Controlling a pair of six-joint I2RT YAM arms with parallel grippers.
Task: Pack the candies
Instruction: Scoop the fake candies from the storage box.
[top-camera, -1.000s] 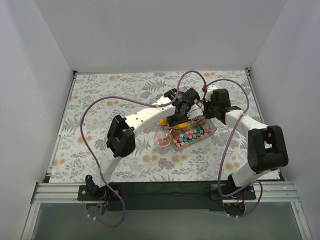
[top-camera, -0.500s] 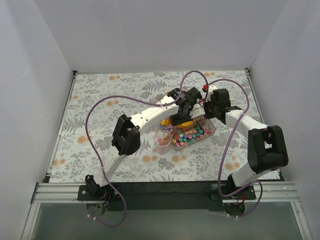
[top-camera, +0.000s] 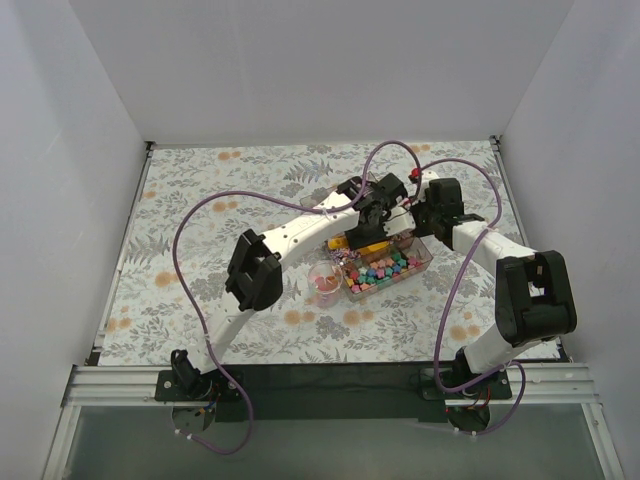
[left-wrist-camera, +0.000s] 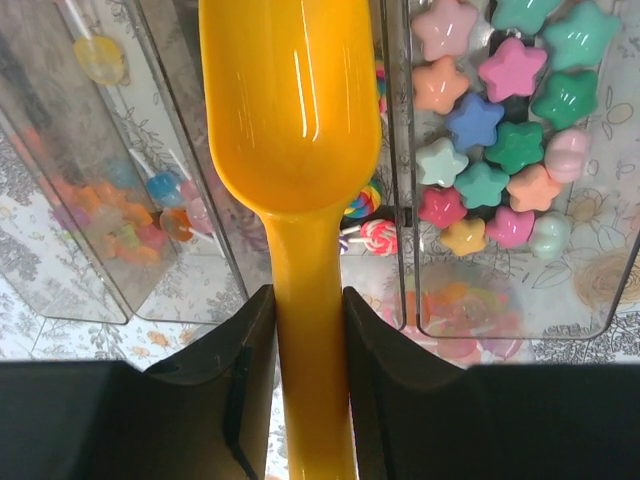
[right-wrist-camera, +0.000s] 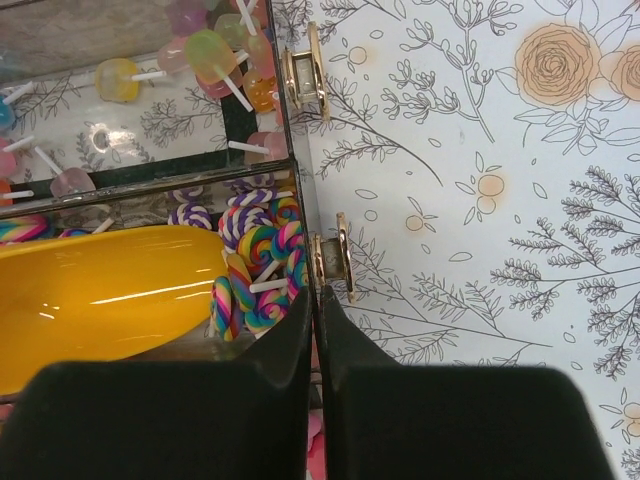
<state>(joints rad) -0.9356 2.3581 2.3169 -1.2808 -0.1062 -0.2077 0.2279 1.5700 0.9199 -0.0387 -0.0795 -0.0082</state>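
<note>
A clear compartment box (top-camera: 429, 259) holds the candies (top-camera: 381, 271), small sweets in mixed colours. My left gripper (top-camera: 366, 228) is shut on the handle of an orange scoop (top-camera: 352, 243) held over the box's middle compartment. In the left wrist view, the gripper (left-wrist-camera: 310, 400) clamps the scoop (left-wrist-camera: 295, 120), with star-shaped candies (left-wrist-camera: 500, 130) to its right and swirl lollipops (left-wrist-camera: 368, 232) under its bowl. My right gripper (top-camera: 418, 224) is shut on the box's thin side wall (right-wrist-camera: 291, 150). In the right wrist view (right-wrist-camera: 316, 330) it sits beside a gold hinge (right-wrist-camera: 337, 255), the scoop (right-wrist-camera: 100, 295) and lollipops (right-wrist-camera: 255, 270).
A small clear cup (top-camera: 324, 283) with pink sweets stands just left of the box. The flowered tablecloth (top-camera: 200, 240) covers the table. White walls close in three sides. Purple cables (top-camera: 190, 225) loop over the table's left and middle.
My left gripper has carried the scoop a little to the right and farther back over the box, and its elbow has swung right. The right gripper has stayed on the box wall.
</note>
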